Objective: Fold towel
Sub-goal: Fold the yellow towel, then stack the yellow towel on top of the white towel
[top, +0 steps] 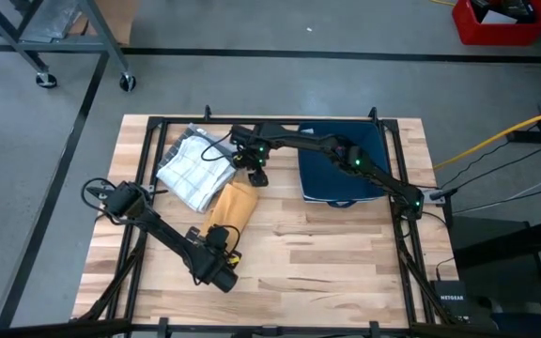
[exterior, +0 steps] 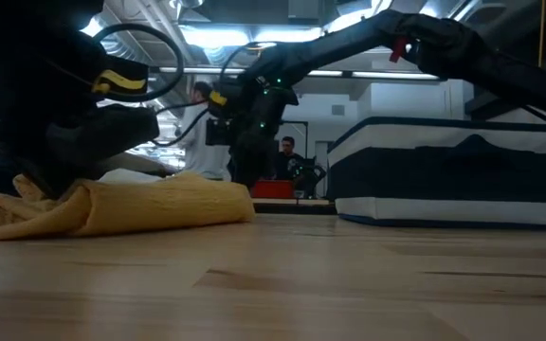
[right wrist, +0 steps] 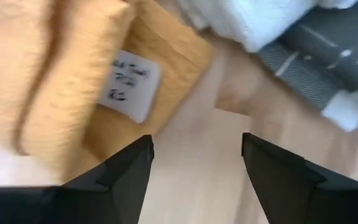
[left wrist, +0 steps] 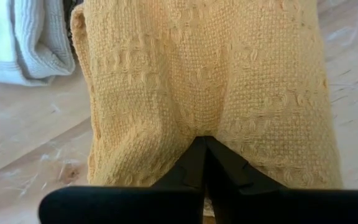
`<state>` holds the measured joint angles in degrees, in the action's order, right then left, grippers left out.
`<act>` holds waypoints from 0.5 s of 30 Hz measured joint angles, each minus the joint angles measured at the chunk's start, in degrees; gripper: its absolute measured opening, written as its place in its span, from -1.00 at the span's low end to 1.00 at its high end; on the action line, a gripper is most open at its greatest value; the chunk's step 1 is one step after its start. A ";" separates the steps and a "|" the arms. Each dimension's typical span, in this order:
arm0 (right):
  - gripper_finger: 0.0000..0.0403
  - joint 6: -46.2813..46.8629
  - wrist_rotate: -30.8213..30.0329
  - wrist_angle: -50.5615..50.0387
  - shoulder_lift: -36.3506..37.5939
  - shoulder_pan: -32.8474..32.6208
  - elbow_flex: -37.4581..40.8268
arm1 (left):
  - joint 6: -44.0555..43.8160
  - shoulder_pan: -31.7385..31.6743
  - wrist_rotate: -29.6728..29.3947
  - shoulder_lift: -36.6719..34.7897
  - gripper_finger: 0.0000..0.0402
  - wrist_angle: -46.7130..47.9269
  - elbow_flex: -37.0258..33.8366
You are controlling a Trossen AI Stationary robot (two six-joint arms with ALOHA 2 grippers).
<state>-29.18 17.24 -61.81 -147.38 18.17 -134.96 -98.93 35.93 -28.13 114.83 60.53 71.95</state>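
A yellow towel [top: 231, 207] lies folded into a narrow strip on the wooden table, left of centre, with a white label [right wrist: 129, 84] at its far end. My left gripper [top: 221, 235] is at the strip's near end, shut on the cloth [left wrist: 204, 74]. My right gripper [top: 256, 177] hangs open just above the table by the towel's far end. Between its fingers [right wrist: 194, 162] there is only bare wood, with the label end beside them. In the low view the towel [exterior: 159, 204] lies as a low roll with its bunched end under the left gripper. My left gripper has its shut fingertips [left wrist: 202, 146] sunk into the yellow towel's near end [left wrist: 201, 127], where the weave puckers around them. The fingers come slanting down from the table's near side, along the strip. The towel lies on the table. I cannot tell how many layers are caught.
A white-and-grey checked towel [top: 193, 167] lies folded just beyond and left of the yellow one. A dark blue soft box [top: 341, 169] with white trim stands at the table's far right. A black frame [top: 148, 141] rims the table. People show in the room behind.
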 joint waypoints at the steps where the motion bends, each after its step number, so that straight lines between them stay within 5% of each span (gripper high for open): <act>1: 0.27 0.41 0.04 -0.71 0.11 -0.04 0.00 | -0.12 0.04 -0.36 0.02 -0.97 0.02 -0.01; 8: 0.27 1.84 5.47 -4.97 1.34 -0.21 -0.01 | -2.62 -0.38 -2.36 -0.65 -0.97 3.68 3.23; 15: 0.27 5.50 9.42 -4.91 2.04 -0.79 -0.02 | 6.33 -1.08 -9.58 -6.50 -0.98 5.96 5.74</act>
<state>-23.68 26.66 -66.72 -145.34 17.38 -134.98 -92.60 34.85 -37.71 108.33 66.49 77.69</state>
